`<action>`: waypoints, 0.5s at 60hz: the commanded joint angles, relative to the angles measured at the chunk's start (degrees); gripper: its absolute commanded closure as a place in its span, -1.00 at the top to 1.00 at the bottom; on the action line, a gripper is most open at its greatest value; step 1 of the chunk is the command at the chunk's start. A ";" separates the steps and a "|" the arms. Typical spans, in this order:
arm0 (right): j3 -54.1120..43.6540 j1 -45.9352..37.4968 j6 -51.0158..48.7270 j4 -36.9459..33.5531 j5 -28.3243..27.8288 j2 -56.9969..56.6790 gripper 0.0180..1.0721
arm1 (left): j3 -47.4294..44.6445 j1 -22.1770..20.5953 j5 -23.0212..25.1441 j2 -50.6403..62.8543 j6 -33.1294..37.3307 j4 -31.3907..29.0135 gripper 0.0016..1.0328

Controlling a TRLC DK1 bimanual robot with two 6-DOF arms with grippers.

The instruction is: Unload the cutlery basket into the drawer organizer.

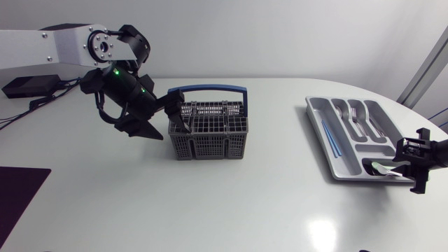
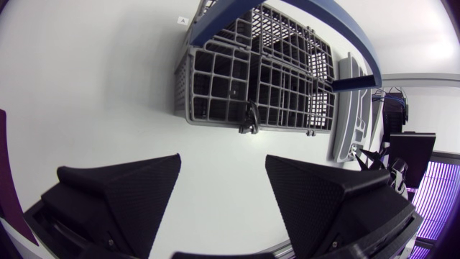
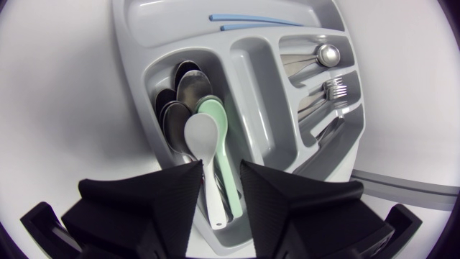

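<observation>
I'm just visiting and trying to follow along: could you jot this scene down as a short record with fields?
Left hand: open, empty, just short of the basket
Right hand: open, above the organizer, over its spoon compartment
Basket: grey mesh, blue handle, contents hard to tell
Spoon compartment: metal spoons, a white spoon, a green spoon
Other compartments: forks, blue sticks

White table (image 1: 231,210), grey cutlery basket (image 1: 210,145) mid-table, grey drawer organizer (image 1: 343,168) right, dark mat (image 1: 17,199) left

left arm (image 1: 42,45) — silver-grey links, black joints, green lights, black cables — and matte black left gripper (image 2: 223,160).
</observation>
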 commanded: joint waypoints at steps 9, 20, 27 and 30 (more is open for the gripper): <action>-1.81 1.73 1.06 -0.09 -0.37 -6.37 0.65 | 0.75 -1.05 -0.80 1.81 0.54 1.27 0.60; -4.36 5.42 5.72 -0.97 -2.13 -12.08 0.69 | 1.81 -1.31 -1.68 1.98 -1.48 3.47 0.43; -5.59 8.84 10.47 -2.20 -2.65 -16.04 0.71 | 2.51 -1.05 -1.68 1.98 -2.71 4.70 0.34; -6.03 10.78 12.66 -3.52 -2.83 -17.79 0.71 | 2.60 -1.05 -1.68 1.90 -3.50 5.49 0.27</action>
